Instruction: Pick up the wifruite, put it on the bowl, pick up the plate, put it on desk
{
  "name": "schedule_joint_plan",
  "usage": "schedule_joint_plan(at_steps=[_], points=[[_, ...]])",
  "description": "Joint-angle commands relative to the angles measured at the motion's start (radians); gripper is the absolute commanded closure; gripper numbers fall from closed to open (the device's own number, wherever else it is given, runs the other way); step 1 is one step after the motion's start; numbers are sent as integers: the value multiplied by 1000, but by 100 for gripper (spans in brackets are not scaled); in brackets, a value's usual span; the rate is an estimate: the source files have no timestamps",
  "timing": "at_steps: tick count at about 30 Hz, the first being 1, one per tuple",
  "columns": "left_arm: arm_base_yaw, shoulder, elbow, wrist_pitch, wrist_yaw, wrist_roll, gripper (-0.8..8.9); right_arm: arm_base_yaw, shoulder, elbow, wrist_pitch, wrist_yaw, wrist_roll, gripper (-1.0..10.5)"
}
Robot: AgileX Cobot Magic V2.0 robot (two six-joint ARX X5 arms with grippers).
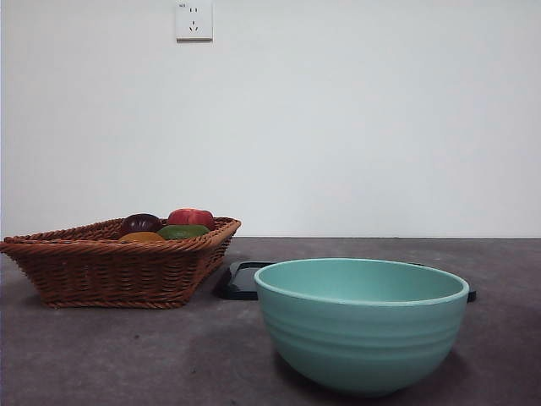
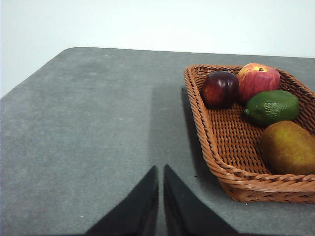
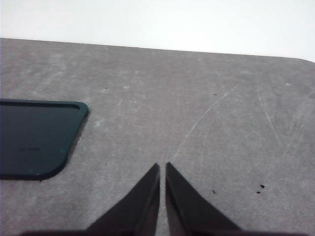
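Left end effector (image 2: 158, 196): my jaws are pressed together with only a thin slit between them, gripping nothing, above bare surface (image 2: 98, 137) just beside the basket.
Right end effector (image 3: 162, 194): jaws likewise closed on nothing, over open surface, with the dark plate off to one side.
Wifruite (image 2: 288, 147): lies in the wicker basket (image 2: 211, 142), at the end nearest my left wrist camera; in the front view only its orange-brown top shows over the rim.
Other fruit: a green fruit (image 2: 272, 106) sits next to the wifruite, with a dark purple fruit (image 2: 219, 88) and a red-yellow fruit (image 2: 258, 80) behind it, the last two touching.
Bowl (image 1: 362, 323): mint-teal, standing upright on the surface, nearest the front camera and apart from the basket.
Plate (image 3: 34, 140): flat, dark, with rounded corners, lying on the surface behind the bowl.
Hidden: the bowl blocks most of the plate in the front view; the right wrist view cuts the plate off at the edge.
Bowl's inside: I cannot see its bottom, so it may or may not hold something.
Wall: a white socket (image 1: 193, 19) is mounted high up; its small marking is too small to read.
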Motion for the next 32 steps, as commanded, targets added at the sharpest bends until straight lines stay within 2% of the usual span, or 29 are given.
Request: schedule_joint_plan(at_steps=[1, 4, 9, 20, 24, 27, 32], points=[[1, -3, -20, -4, -2, -4, 798, 2, -2, -5, 20, 0, 18, 932], [1, -3, -20, -5, -1, -72, 798, 2, -2, -5, 15, -27, 79, 932], [0, -3, 0, -8, 0, -103, 798, 2, -2, 2, 15, -69, 148, 934], [-50, 5, 148, -13, 6, -228, 798, 34, 0, 151, -6, -71, 359, 937], [-81, 25, 209, -45, 15, -290, 798, 63, 1, 248, -96, -74, 395, 937], [-100, 50, 285, -117, 35, -293, 798, 81, 16, 335, -172, -84, 414, 937], [-129, 106, 438, -279, 131, -285, 798, 98, 77, 510, -369, -172, 433, 937]])
